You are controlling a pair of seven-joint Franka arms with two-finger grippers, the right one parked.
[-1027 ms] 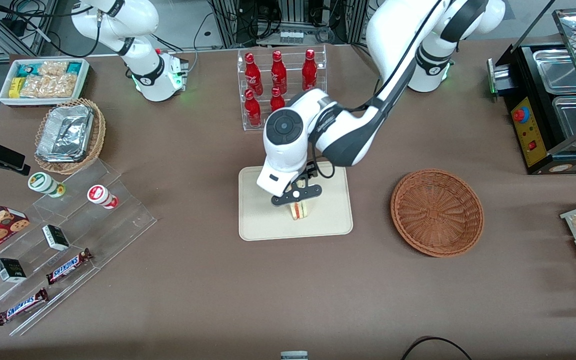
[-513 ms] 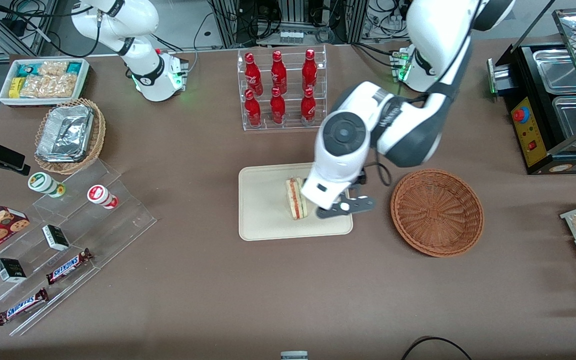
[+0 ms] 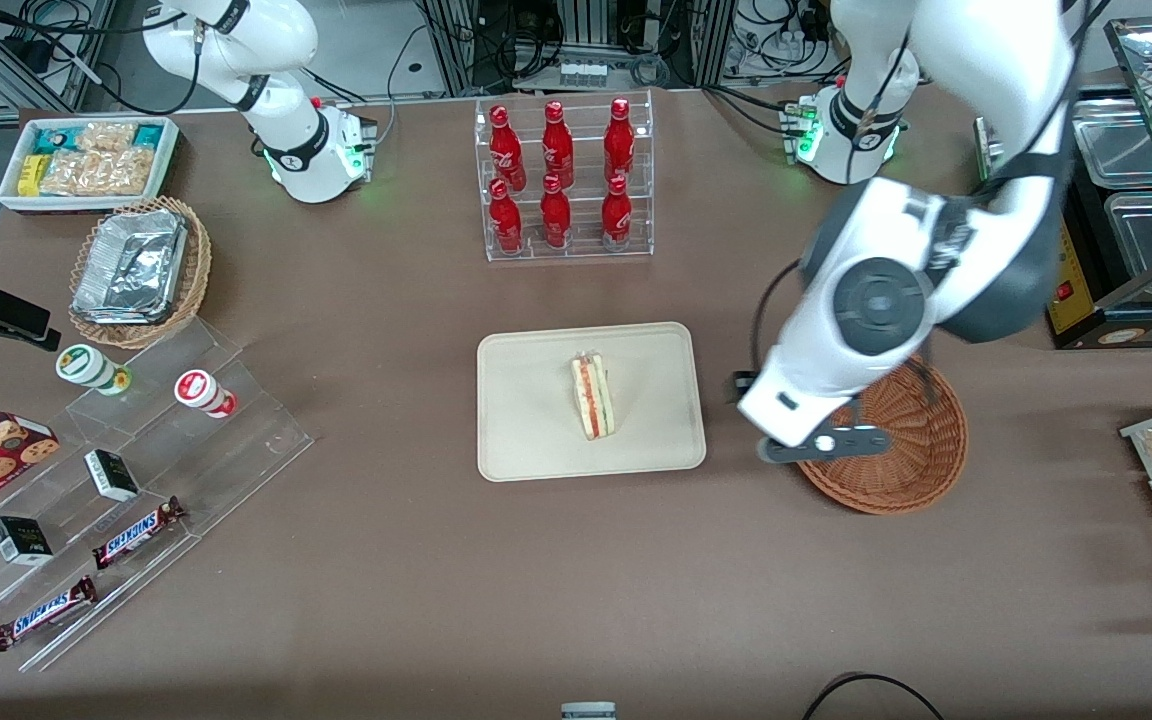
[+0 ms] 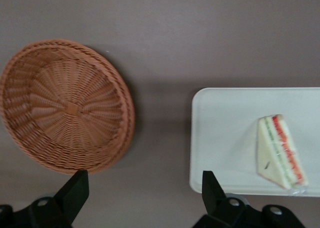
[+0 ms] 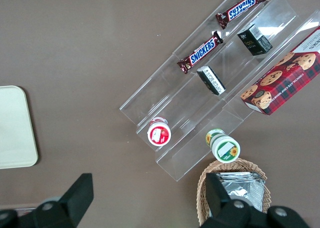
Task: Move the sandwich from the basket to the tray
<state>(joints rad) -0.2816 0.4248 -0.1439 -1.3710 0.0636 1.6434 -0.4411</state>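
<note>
Red bottles [image 3: 561,170] fill a clear rack [image 3: 566,250]; Snickers bars [image 3: 136,532] lie on an acrylic stand [image 3: 236,440].

A second ago my gripper [image 3: 821,443] was up beside the sandwich [image 3: 592,396] over the tray's right edge. I had already let go by then, and the sandwich now lies alone on the tray. My gripper has swung toward my arm's end of the bench and now hangs open, holding nothing, above the basket [image 3: 911,460] at its edge nearest the tray.
</note>
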